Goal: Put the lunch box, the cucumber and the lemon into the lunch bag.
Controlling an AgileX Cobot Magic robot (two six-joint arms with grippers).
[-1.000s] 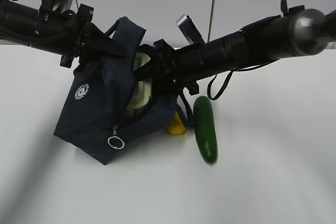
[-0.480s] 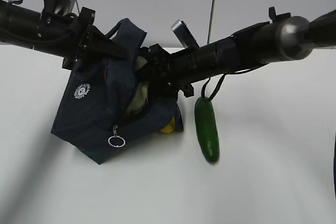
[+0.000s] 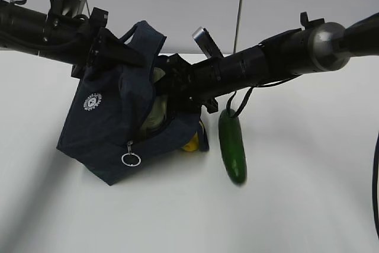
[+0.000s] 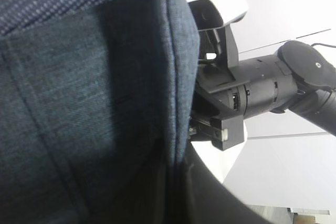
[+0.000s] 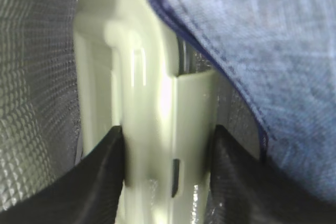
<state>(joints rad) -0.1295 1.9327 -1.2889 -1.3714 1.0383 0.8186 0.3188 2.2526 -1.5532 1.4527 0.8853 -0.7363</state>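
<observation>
Lunch box [image 5: 152, 129] clamped between right tool [image 5: 165, 174] fingers, inside lunch bag [image 3: 112, 128]; left tool closed.

White desk [image 3: 284, 217] fills lower part of ext. view, plain matte surface w/ soft grey shadows on it. Behind it a pale grey wall [image 3: 177, 4], split by a thin dark vertical seam [image 3: 240, 10] running from top edge down to desk's far edge. Left wrist view: same light wall [image 4: 294, 3] in bkgd, w/ a thin dark line [image 4: 283, 136] crossing it, lower right corner too blurred to tell
</observation>
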